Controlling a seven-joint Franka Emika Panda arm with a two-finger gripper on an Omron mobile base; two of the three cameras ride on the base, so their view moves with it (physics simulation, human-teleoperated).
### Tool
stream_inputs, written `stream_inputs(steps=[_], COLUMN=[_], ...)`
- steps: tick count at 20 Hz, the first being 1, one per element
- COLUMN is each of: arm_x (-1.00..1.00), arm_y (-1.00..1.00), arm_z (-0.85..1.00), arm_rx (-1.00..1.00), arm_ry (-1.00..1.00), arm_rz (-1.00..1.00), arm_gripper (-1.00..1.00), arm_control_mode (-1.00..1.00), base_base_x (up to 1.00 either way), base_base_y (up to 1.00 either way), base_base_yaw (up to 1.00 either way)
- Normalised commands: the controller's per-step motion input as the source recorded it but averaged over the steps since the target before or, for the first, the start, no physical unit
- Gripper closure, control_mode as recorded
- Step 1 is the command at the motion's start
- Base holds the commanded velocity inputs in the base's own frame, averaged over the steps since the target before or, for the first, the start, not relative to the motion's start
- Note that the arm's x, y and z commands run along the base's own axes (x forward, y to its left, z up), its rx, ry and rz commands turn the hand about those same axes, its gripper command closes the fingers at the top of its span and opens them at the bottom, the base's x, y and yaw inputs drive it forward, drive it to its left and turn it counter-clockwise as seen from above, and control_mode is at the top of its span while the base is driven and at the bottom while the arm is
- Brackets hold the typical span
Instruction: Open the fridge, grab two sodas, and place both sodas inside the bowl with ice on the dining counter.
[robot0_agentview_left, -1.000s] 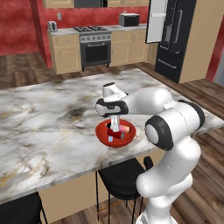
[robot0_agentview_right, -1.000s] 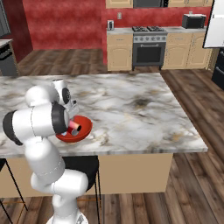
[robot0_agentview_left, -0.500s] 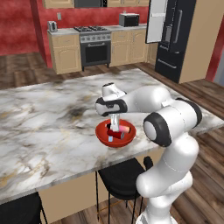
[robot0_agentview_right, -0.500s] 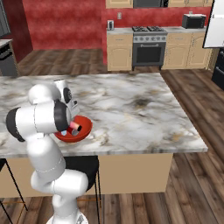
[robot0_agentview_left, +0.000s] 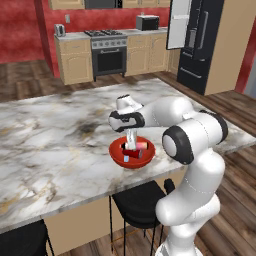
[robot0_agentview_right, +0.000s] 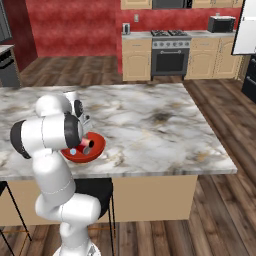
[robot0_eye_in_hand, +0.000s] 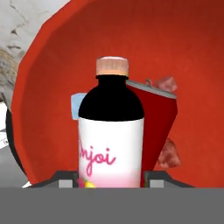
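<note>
The glossy red bowl (robot0_agentview_left: 116, 152) (robot0_agentview_right: 100, 145) (robot0_eye_in_hand: 188, 57) sits near the front edge of the marble dining counter (robot0_agentview_left: 50, 135) (robot0_agentview_right: 150, 115). In it lies the red soda can (robot0_eye_in_hand: 159, 118) (robot0_agentview_left: 143, 145) among ice cubes (robot0_eye_in_hand: 75, 105). My gripper (robot0_agentview_left: 131, 144) (robot0_eye_in_hand: 110, 183) points down into the bowl. The bottle soda (robot0_eye_in_hand: 111, 131) (robot0_agentview_left: 131, 139), dark-topped with a pink label, lies on its side between its fingers. The fingers flank it closely, but whether they press it is unclear. The black fridge (robot0_agentview_left: 200, 45) stands at the back right, one door (robot0_agentview_left: 179, 22) open.
Black stools (robot0_agentview_left: 137, 200) (robot0_agentview_right: 92, 187) stand under the counter's front edge, right beside my base. Wood cabinets and a stove (robot0_agentview_left: 107, 50) (robot0_agentview_right: 170, 52) line the far wall. Wide bare marble stretches to the left of the bowl in the left base view.
The hand stays over the bowl with the bottle between its fingers; the arm has shifted a little, but no clear shift of the bowl or can shows.
</note>
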Motion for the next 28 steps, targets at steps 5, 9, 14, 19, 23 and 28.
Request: stream_inputs(steps=[5,9,14,19,23,28], arm_x=[-0.01,-0.09,-0.14,-0.25,-0.34,-0.53], arm_y=[0.00,0.00,-0.01,-0.06,-0.05,-0.06], arm_z=[-0.01,0.07,0.30,0.48,0.63,0.59], arm_rx=[0.00,0.00,0.00,0.00,0.00,0.00], arm_ry=[0.00,0.00,-0.01,-0.08,-0.14,-0.14], arm_rz=[0.00,0.00,0.00,0.00,0.00,0.00], arm_gripper=[-1.00,-1.00,-1.00,-1.00,-1.00,-1.00], arm_control_mode=[-1.00,-1.00,-1.00,-1.00,-1.00,-1.00], base_base_x=[0.00,0.00,0.00,0.00,0.00,0.00], base_base_y=[0.00,0.00,0.00,0.00,0.00,0.00], base_base_yaw=[0.00,0.00,0.00,0.00,0.00,0.00])
